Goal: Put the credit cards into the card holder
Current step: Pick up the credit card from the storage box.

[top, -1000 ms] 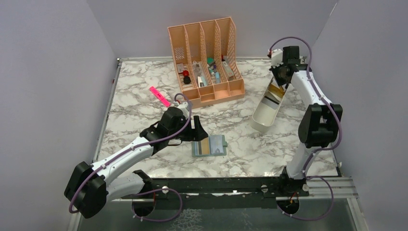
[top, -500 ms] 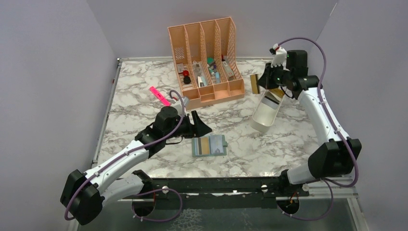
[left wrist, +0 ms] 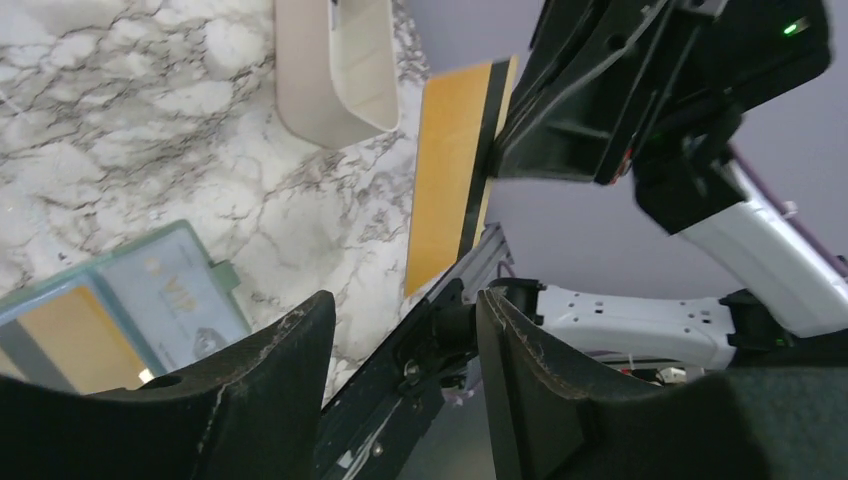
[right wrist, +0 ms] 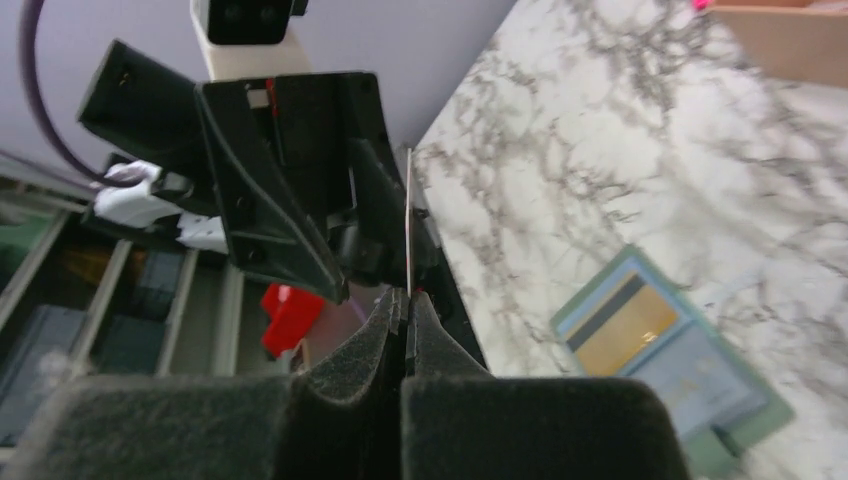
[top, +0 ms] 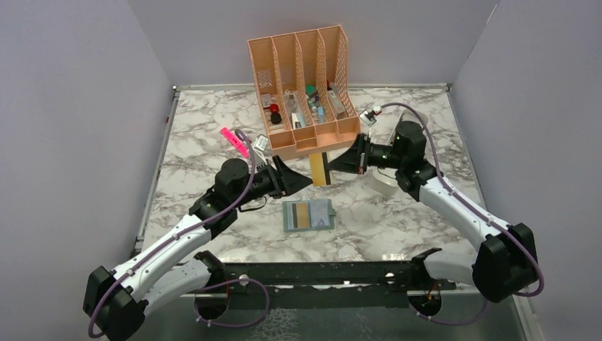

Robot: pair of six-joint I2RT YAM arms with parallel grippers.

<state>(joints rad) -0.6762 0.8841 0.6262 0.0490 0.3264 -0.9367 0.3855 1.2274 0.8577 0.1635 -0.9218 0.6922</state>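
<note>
**Cards counted: two.** One thin gold card with a dark stripe (top: 319, 169) is clamped upright in the right claw (top: 331, 165). It is held in the air above the marble-patterned tabletop (top: 192, 142), just in front of the peach slotted desk organizer (top: 284, 64). The second gold striped card (top: 302, 215) sits in the left pocket of the grey-green bifold card holder (top: 324, 213). The holder lies spread open and flat on the tabletop, near the front edge, below both claws.

**Claws: two.** The left claw (top: 304, 181) has its fingers apart with nothing between them. Its tips face the held card from the left, just beside it — whether they touch cannot be told.

**Surroundings.**
- One pink highlighter pen (top: 236, 142) lies left of the organizer, well apart from the card holder.
- One long white oblong tray (left wrist: 300, 80) lies on the right side. From above it is largely hidden by the right arm (top: 454, 206), so its contents cannot be told.

**Containers.** The organizer has four compartments — small assorted items sit at their lower front ends, too small to identify.
</note>
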